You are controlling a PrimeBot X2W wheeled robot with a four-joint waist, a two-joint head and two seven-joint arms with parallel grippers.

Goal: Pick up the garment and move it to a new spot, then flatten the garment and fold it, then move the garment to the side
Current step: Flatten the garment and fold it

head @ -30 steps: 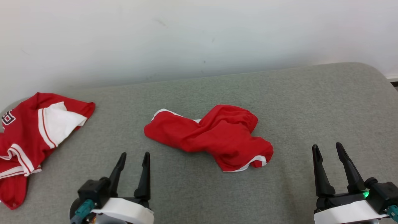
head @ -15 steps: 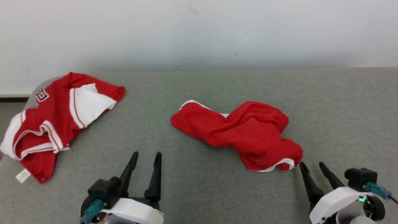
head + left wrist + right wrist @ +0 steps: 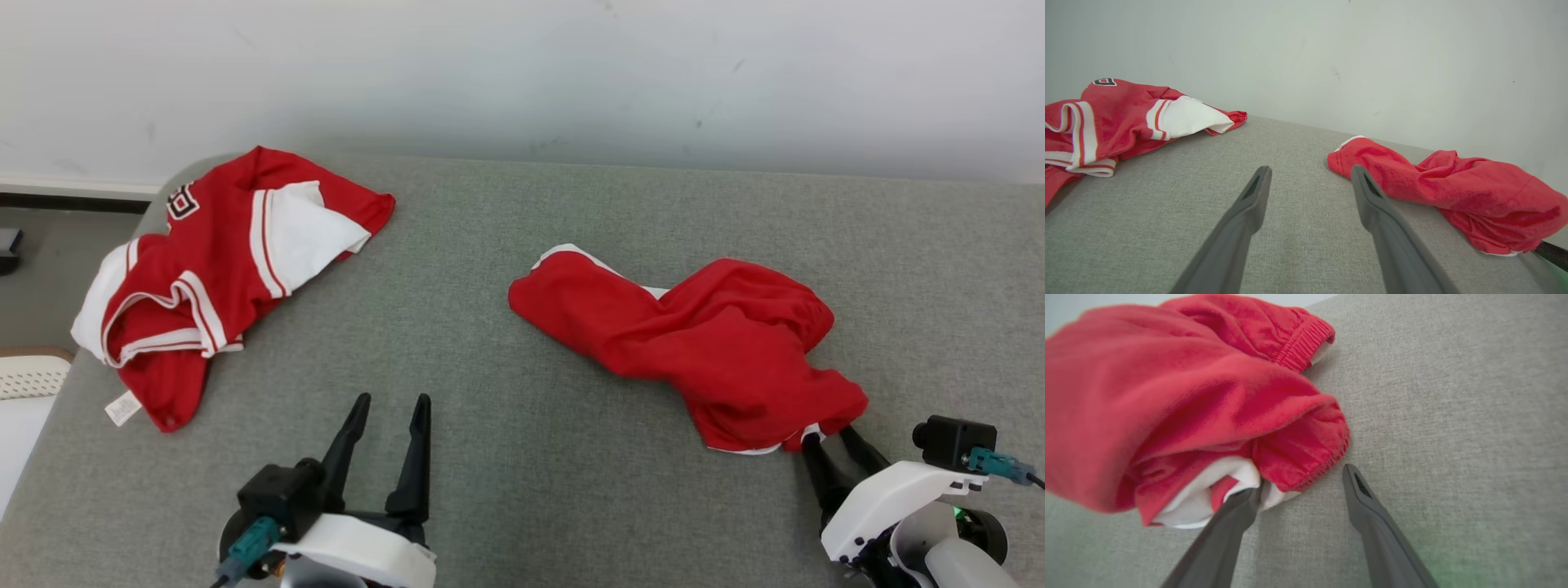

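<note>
The garment (image 3: 702, 343) is a crumpled red pair of shorts with white trim, lying mid-right on the grey cushioned surface (image 3: 506, 474). My right gripper (image 3: 826, 439) stands open at its near right corner. In the right wrist view one fingertip (image 3: 1249, 498) touches the white lining under the garment's (image 3: 1188, 396) hem and the other rests on bare fabric, with the right gripper (image 3: 1302, 479) open and holding nothing. My left gripper (image 3: 393, 400) is open over the bare surface, well left of the garment (image 3: 1453, 192); the left gripper (image 3: 1311, 168) points straight ahead, to the left of the garment's left end.
A red and white jersey (image 3: 220, 261) lies bunched at the far left corner of the surface, also seen as the jersey (image 3: 1106, 118) in the left wrist view. A pale wall (image 3: 522, 73) runs behind. Floor (image 3: 33, 269) and a white object (image 3: 24, 380) lie past the left edge.
The head camera has swung left, shifting the whole scene right. My right gripper has moved in to the garment's near right corner, its fingers still apart. The left gripper has moved a little.
</note>
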